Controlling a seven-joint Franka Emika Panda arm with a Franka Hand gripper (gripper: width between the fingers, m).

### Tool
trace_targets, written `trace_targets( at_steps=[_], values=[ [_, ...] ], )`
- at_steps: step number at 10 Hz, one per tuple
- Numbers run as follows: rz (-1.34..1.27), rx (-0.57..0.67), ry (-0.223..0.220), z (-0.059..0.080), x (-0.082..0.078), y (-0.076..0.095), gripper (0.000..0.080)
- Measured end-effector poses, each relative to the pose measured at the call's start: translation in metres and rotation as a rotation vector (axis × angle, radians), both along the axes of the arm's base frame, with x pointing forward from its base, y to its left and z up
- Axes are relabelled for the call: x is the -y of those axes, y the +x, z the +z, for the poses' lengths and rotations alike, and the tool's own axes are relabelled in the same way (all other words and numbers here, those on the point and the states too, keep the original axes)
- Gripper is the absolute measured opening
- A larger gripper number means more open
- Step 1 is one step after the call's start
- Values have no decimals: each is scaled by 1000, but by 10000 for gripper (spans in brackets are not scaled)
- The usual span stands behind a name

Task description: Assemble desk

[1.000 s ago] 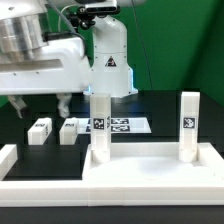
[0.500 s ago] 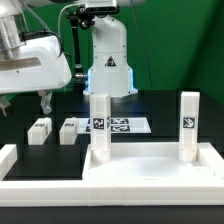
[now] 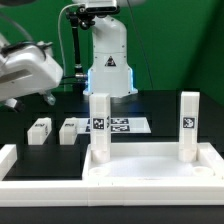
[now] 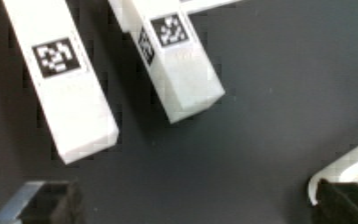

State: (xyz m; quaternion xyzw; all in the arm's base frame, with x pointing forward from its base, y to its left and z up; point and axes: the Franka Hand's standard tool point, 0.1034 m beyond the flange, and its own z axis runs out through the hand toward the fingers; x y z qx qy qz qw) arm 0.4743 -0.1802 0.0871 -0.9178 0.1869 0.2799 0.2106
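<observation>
The white tabletop (image 3: 150, 168) lies at the front with two white tagged legs standing upright in it, one (image 3: 100, 125) on the exterior view's left and one (image 3: 188, 125) on its right. Two loose legs (image 3: 40, 131) (image 3: 69, 130) lie on the black table behind it. My gripper (image 3: 35, 98) hangs above and in front of these loose legs, open and empty. In the wrist view both loose legs (image 4: 66, 85) (image 4: 176, 60) lie side by side beyond my gripper (image 4: 197, 205); one dark fingertip (image 4: 48, 203) shows at each side, far apart, with only black table between.
The marker board (image 3: 125, 126) lies flat behind the upright legs. The robot base (image 3: 108, 60) stands at the back. A low white border rail (image 3: 20, 160) runs at the front on the exterior view's left. A white edge (image 4: 345, 165) shows by one fingertip in the wrist view.
My gripper has moved toward the exterior view's left and tilted. The legs and tabletop have not moved.
</observation>
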Motion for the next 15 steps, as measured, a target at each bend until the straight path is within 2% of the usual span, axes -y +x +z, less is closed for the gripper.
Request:
trace_targets(
  at_steps=[1,2,3,5,6,10,12,15],
  values=[
    [10,-13,6,-4,0,5,648],
    [24,-83,61,-3,-7,-2,648],
    [34,-137,94,-7,-9,-3,648],
    [20,-237,116,-24,-24,-14,648],
    [14,-266,116,-28,-26,-17,648],
    [15,-251,106,-32,-25,-15,648],
    [40,-272,98,-42,-36,-23,648],
    [57,-289,92,-52,-42,-27,648]
  ],
)
